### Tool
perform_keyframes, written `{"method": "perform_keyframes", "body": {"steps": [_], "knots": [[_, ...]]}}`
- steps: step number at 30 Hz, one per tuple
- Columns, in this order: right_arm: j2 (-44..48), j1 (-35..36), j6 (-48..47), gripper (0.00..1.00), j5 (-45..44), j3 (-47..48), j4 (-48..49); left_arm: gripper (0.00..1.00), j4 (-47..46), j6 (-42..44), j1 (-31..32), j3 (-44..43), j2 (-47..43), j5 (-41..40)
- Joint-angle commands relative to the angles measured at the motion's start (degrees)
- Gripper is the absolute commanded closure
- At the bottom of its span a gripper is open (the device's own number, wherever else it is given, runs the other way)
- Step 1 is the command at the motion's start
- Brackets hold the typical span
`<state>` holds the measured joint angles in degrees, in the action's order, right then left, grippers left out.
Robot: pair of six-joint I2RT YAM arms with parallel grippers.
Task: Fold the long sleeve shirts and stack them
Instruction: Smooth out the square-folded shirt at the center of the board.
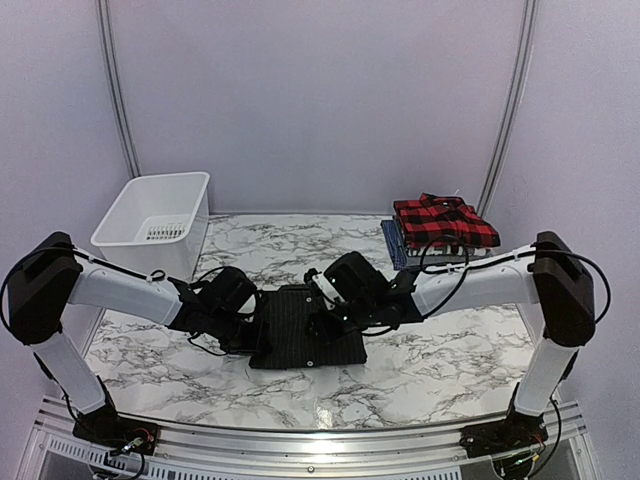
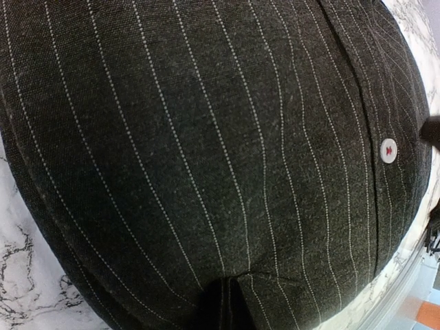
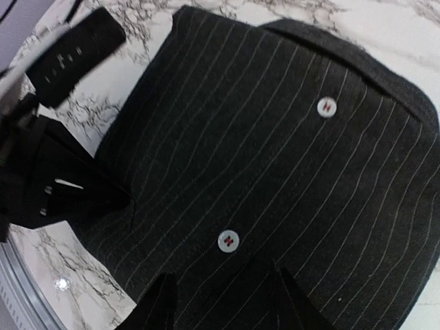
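Pinstriped black shirt [image 1: 300,325], folded square, 2 white buttons [image 3: 327,107].
L fingers [image 1: 247,323] pinch 9 o'clock edge; R fingers [image 3: 158,306] half-open, empty.

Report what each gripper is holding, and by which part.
Left gripper looks shut on the black pinstriped shirt at its left edge, fingers visible on top of the cloth. Right gripper is open over the shirt, holding nothing.

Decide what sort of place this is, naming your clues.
Probably a robot lab cell, not a home: plain walls enclose a marble-patterned table, left arm and right arm are bolted to a metal rail, with a white bin and stacked shirts.
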<state>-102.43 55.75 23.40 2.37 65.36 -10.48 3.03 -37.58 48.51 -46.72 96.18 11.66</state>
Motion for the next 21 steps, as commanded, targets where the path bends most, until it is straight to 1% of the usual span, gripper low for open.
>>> {"method": "perform_keyframes", "body": {"steps": [1, 6, 12, 17, 21], "knots": [[-3.0, 2.2, 1.5, 0.56, -4.9, -2.3, -3.6, 1.0, 1.9, -0.5, 0.5, 0.9, 0.9, -0.3], [-3.7, 3.0, 3.2, 0.51, -5.9, -5.7, -4.0, 1.0, 2.0, -0.5, 0.5, 1.0, 1.0, -0.3], [4.2, 2.5, 4.8, 0.48, -7.7, -8.2, -5.6, 1.0, 2.2, -0.6, 0.6, 1.2, 0.7, -0.4], [11.1, 0.5, 6.7, 0.5, -7.4, -13.2, -4.6, 1.0, 2.7, -0.7, 0.5, 1.0, -0.4, -0.7], [11.4, -0.9, 7.6, 0.54, -5.9, -17.4, -3.2, 0.99, 3.2, -0.7, 0.4, 0.1, -0.8, -0.4]]}}
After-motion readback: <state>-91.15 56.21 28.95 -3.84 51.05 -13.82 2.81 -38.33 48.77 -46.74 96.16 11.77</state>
